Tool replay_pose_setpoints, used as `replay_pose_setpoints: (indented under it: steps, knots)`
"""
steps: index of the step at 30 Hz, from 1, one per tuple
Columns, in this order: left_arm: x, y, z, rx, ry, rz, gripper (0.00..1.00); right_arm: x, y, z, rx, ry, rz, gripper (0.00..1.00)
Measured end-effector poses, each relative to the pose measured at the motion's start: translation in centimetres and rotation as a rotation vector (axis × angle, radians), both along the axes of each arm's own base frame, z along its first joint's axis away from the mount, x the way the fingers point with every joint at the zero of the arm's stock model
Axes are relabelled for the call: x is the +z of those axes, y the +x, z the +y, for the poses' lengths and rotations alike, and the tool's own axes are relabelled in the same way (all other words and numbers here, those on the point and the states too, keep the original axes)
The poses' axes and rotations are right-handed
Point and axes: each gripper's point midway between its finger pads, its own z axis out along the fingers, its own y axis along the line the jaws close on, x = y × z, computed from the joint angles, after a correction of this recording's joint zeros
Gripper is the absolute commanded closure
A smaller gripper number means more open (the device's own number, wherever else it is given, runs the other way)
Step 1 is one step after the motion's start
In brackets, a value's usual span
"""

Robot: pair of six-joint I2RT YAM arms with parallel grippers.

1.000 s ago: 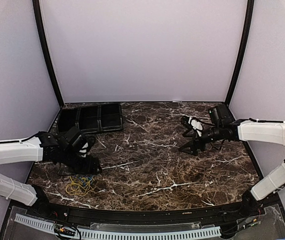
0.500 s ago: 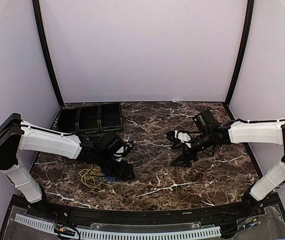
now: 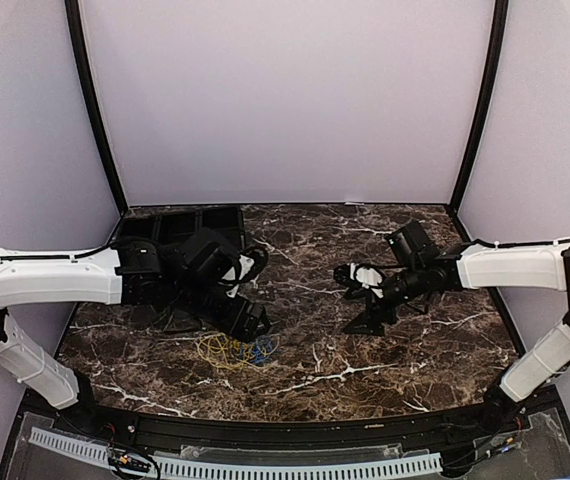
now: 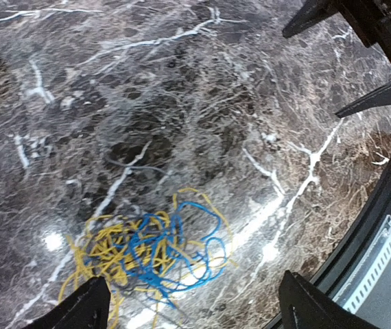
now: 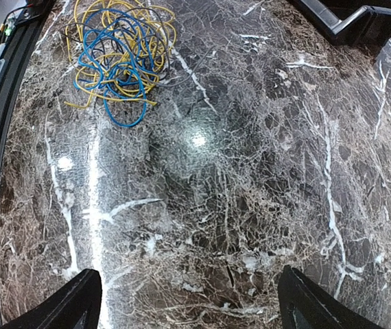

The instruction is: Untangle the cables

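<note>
Top view: we see yellow cable, blue cable and dark grey cable tangled in one heap on marble table point(image 3: 415, 370), toward near edge from black compartment tray point(image 3: 155, 230). Left gripper point(image 3: 250, 322) sits between tray and heap. Right gripper point(image 3: 357, 300) is well right of tray.
Left wrist view: we see jaws wide apart, empty, over heap.
Right wrist view: we see jaws wide apart, empty.

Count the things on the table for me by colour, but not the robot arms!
Yellow cable: 1
Blue cable: 1
Dark grey cable: 1
Black tray: 1
Total: 4
</note>
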Motion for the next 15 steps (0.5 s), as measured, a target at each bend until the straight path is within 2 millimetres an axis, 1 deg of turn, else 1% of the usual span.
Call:
replay_pose_setpoints:
  steps: [3,5,6,7,9,10,11,13,15]
  knots:
    - [0.6,0.8,2.4,0.075,0.041,-0.022,0.13,-0.3,0.1,0.0,-0.002,-0.004,0.001,0.12]
    - [0.4,1.5,3.9,0.139,0.059,-0.020,0.24,-0.5,0.2,0.0,-0.005,-0.009,0.001,0.13]
    - [0.1,2.0,4.7,0.175,0.064,-0.010,0.31,-0.6,0.2,0.0,-0.005,-0.010,0.002,0.13]
    - [-0.3,2.4,5.6,0.209,0.073,0.002,0.34,-0.6,0.3,0.0,-0.007,-0.012,0.002,0.13]
    - [-1.2,2.9,6.7,0.257,0.083,0.026,0.48,-0.6,0.3,0.0,-0.008,-0.012,-0.002,0.13]
    - [-1.6,3.0,7.2,0.275,0.087,0.038,0.52,-0.5,0.4,0.1,-0.009,-0.010,-0.006,0.13]
    - [-1.9,3.0,7.5,0.286,0.090,0.050,0.60,-0.5,0.5,0.1,-0.010,-0.009,-0.009,0.13]
    - [-2.2,2.8,7.5,0.284,0.082,0.073,0.68,-0.5,0.6,0.1,-0.013,-0.009,-0.016,0.14]
    - [-2.1,2.6,7.2,0.284,0.068,0.085,0.70,-0.6,0.7,0.0,-0.016,-0.013,-0.019,0.14]
